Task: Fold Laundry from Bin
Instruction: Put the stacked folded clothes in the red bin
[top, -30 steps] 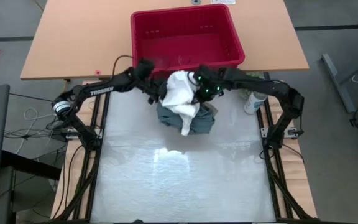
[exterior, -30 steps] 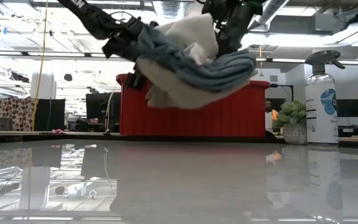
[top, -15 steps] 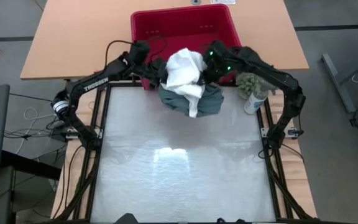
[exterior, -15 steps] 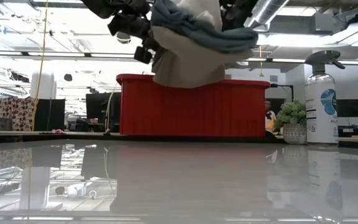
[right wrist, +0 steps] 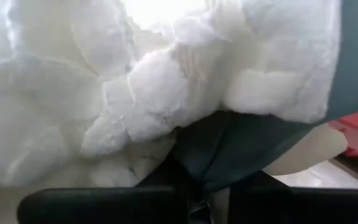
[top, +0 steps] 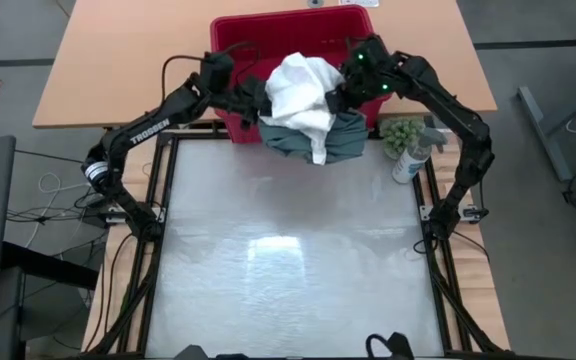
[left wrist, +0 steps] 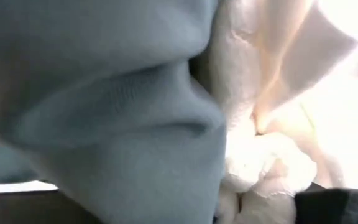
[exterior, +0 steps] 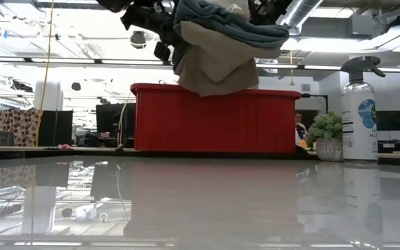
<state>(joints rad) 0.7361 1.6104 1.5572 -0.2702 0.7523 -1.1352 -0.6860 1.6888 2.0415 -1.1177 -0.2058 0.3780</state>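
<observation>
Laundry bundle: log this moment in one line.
laundry: held aloft over bin front rim | left gripper: gripping | right gripper: gripping

Spray bottle [exterior: 362,111] — perhaps a plant [exterior: 327,136].

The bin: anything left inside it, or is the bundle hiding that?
The bin shows bare red floor at its back. Its front half is covered by the laundry that the left gripper and right gripper hold above it, so that part cannot be checked.
</observation>
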